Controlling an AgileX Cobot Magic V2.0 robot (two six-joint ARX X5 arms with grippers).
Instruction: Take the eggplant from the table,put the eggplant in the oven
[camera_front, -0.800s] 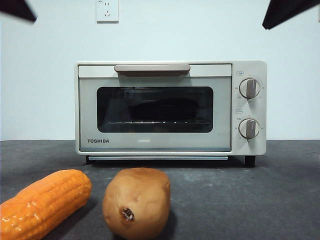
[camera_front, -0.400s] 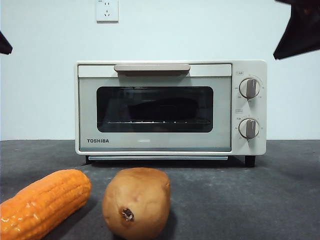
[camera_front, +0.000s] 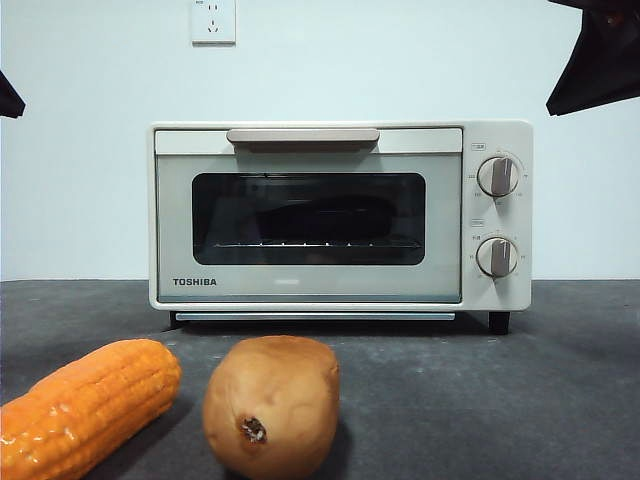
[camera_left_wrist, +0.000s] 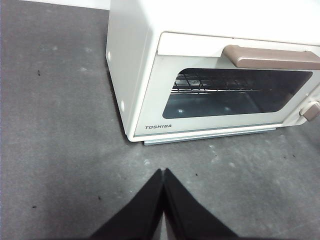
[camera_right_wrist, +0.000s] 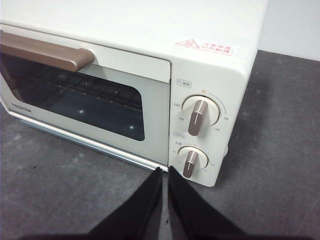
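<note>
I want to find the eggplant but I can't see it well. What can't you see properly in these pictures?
- The eggplant: front view, only a dark shape behind the oven door's tinted glass; colour and stem can't be made out.
- Corn cob: front view, its end cut off by the picture's edge.
- Pear: front view, its base cut off by the bottom edge.
- Knob markings: front view, too small to read.

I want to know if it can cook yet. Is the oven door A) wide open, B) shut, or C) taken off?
B: the oven has its door flat against the front, with the handle up at the top.
</note>
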